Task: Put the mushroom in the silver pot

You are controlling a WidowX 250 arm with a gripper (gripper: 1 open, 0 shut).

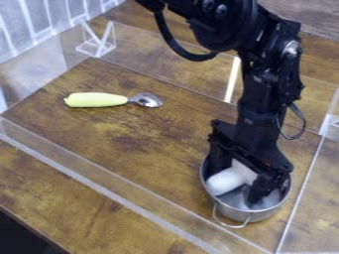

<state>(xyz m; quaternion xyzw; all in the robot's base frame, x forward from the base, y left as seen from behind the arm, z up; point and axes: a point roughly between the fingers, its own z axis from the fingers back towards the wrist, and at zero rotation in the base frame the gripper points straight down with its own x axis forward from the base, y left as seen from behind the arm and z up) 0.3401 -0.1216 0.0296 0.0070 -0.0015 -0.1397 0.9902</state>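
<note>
The silver pot (236, 207) stands at the front right of the wooden table, near the clear wall. Inside it lies the mushroom (229, 181), showing mostly its white stem on its side; the cap is hidden by the arm. My black gripper (247, 176) hangs straight down over the pot, open, its fingers spread to either side of the mushroom and not clamped on it.
A yellow-handled metal spoon (109, 100) lies on the table to the left. Clear acrylic walls (119, 203) ring the work area. A small clear stand (95, 40) sits at the back left.
</note>
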